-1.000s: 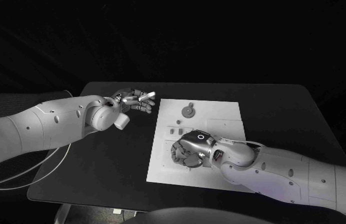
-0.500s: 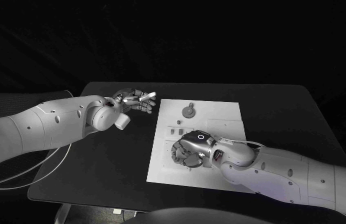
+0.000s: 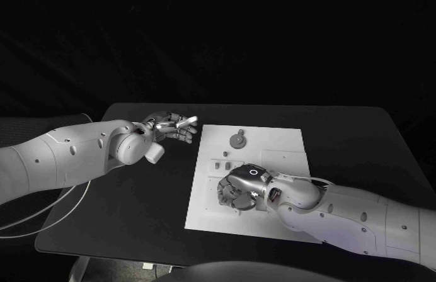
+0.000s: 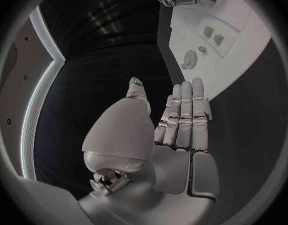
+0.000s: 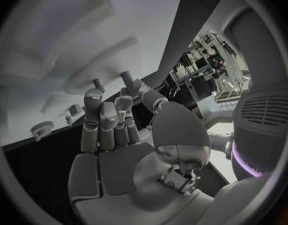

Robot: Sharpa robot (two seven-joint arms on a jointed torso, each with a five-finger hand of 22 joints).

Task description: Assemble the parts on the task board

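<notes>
Over the task board (image 3: 273, 145), right hand (image 3: 238, 191) fingers curl down, grasp unclear; left hand (image 3: 170, 126) fingers spread beside it.

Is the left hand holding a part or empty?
Empty. The left hand lies open, fingers straight and together, nothing in its palm; it hovers beside the board, over the table.

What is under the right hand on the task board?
The right hand hovers fingers-down over the near part of the task board. White board surface shows around it; whether a part lies beneath the fingers cannot be seen, as the hand covers that spot.
</notes>
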